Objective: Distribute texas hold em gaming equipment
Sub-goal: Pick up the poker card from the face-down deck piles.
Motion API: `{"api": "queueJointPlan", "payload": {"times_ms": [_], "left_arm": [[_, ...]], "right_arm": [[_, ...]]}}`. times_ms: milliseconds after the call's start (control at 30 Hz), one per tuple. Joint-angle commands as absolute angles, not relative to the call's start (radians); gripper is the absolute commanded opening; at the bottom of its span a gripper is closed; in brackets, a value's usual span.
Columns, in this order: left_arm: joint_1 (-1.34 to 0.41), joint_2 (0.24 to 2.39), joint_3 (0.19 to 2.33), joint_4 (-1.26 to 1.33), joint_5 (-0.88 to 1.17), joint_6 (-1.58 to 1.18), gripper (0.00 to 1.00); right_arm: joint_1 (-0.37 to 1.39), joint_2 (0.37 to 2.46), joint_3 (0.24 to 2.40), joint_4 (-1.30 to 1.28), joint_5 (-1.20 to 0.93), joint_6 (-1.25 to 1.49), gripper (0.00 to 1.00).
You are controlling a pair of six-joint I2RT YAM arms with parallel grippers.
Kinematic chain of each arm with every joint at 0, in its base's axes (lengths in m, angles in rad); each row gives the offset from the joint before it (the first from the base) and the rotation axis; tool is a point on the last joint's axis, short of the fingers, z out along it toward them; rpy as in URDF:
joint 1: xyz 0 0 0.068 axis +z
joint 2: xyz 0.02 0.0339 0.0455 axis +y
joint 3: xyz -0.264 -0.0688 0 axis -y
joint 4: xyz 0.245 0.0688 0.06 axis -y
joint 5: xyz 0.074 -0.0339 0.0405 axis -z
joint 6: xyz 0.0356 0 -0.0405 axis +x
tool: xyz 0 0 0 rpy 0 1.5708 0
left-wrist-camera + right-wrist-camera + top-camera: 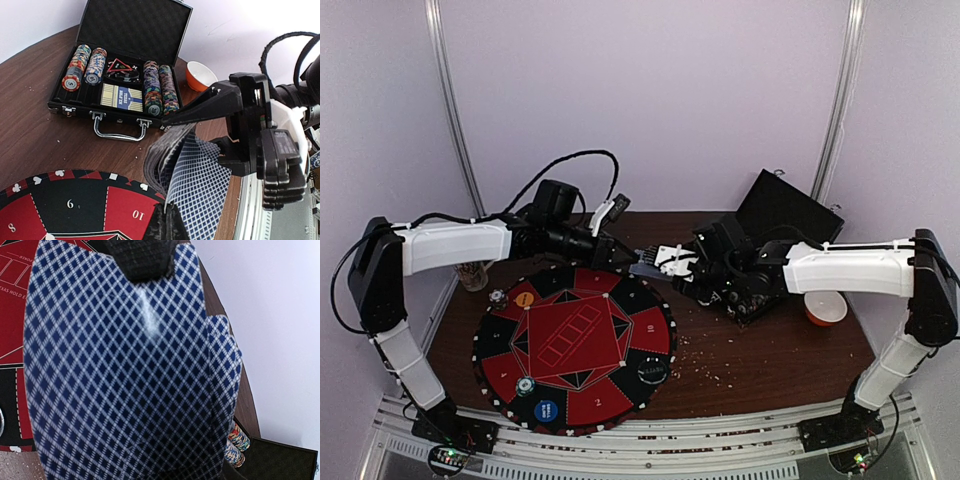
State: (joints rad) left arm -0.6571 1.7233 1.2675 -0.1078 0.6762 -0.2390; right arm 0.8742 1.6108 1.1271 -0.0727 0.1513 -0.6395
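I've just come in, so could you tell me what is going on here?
A splayed deck of blue-backed playing cards is held just past the far edge of the round mat. The right fingers clamp one end; the left fingers appear to pinch the other. The chip case sits open behind, poker chips racked inside.

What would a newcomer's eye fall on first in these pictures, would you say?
First, the fan of blue-diamond-backed cards, gripped between the left pincer and the right pincer at the far edge of the round red-and-black mat. Next, the open black case at the table's far right, its rows of striped chips on show, with an orange bowl beside it.
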Motion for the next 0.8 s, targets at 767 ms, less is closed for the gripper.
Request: {"api": "queueJointPlan", "payload": {"times_ms": [767], "left_arm": [[-0.645,1.728,1.310,-0.018,0.685,-0.260,0.00]], "right_arm": [[0.860,1.624,1.164,-0.073,0.113,-0.617,0.46]]}}
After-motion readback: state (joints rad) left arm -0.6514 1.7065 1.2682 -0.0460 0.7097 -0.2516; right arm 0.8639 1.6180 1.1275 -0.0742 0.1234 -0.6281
